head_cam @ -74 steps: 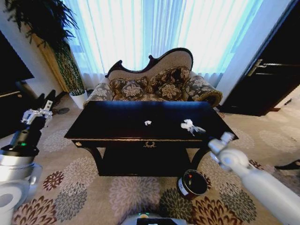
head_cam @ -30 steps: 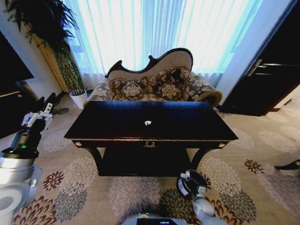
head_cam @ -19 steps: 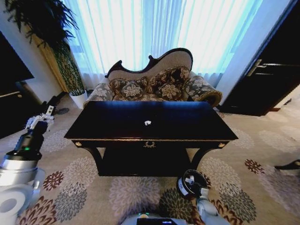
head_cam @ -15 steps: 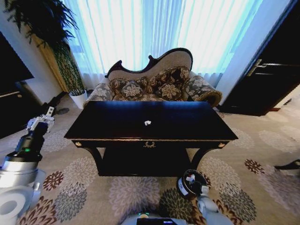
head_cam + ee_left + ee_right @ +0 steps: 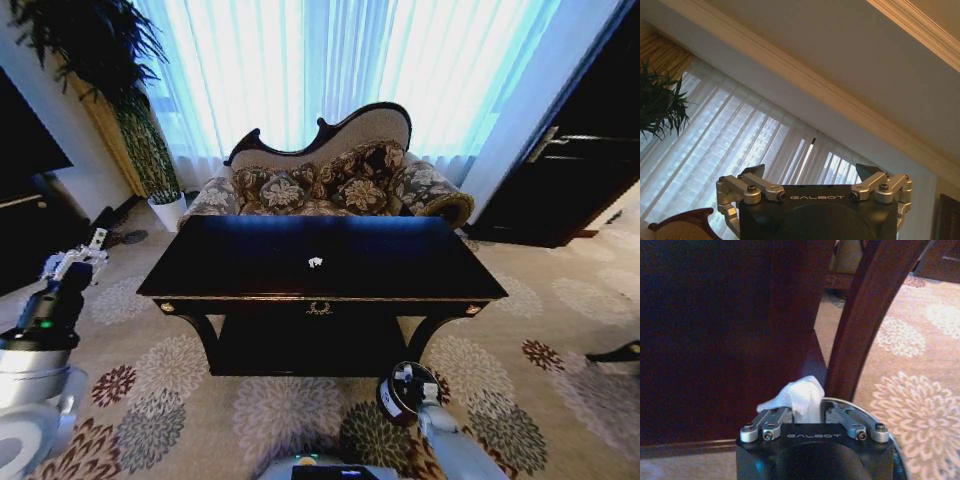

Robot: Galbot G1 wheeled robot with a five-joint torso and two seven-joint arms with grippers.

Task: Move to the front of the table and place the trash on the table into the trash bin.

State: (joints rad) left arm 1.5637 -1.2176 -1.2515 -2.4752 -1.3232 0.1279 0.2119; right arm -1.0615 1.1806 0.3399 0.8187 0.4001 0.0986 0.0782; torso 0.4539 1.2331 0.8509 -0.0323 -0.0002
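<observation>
right gripper (image 5: 807, 416) is held low over the trash bin (image 5: 400, 405), at the robot's right front, just ahead of the table's right front leg (image 5: 867, 315). in the right wrist view a white wad of paper (image 5: 797, 399) is seen between the fingers, which are opening; the bin's pale rim (image 5: 860, 412) is seen directly beneath. the wad is judged not yet released.

changes noted: 2.5 s ago the right arm was raised at the table's right front corner, where a white wad lay on the top. one second ago that spot was bare and the gripper was already down at the bin. since then only small shifts over the bin mouth are recorded. the carry is thus judged done, with only the drop outstanding.

the table (image 5: 250, 290) is faced square on, so the approach is taken as complete. one small white paper bit (image 5: 315, 262) is left near the middle of the top, well apart from the bin. no bottle or dark ball can be made out on the top.

left gripper (image 5: 72, 258) is held raised at the robot's left, off the table's left end, pointed upward toward the curtains (image 5: 715, 145); its fingers (image 5: 742, 187) are spread apart and nothing is held. a slight shift outward is noted since half a second ago.
</observation>
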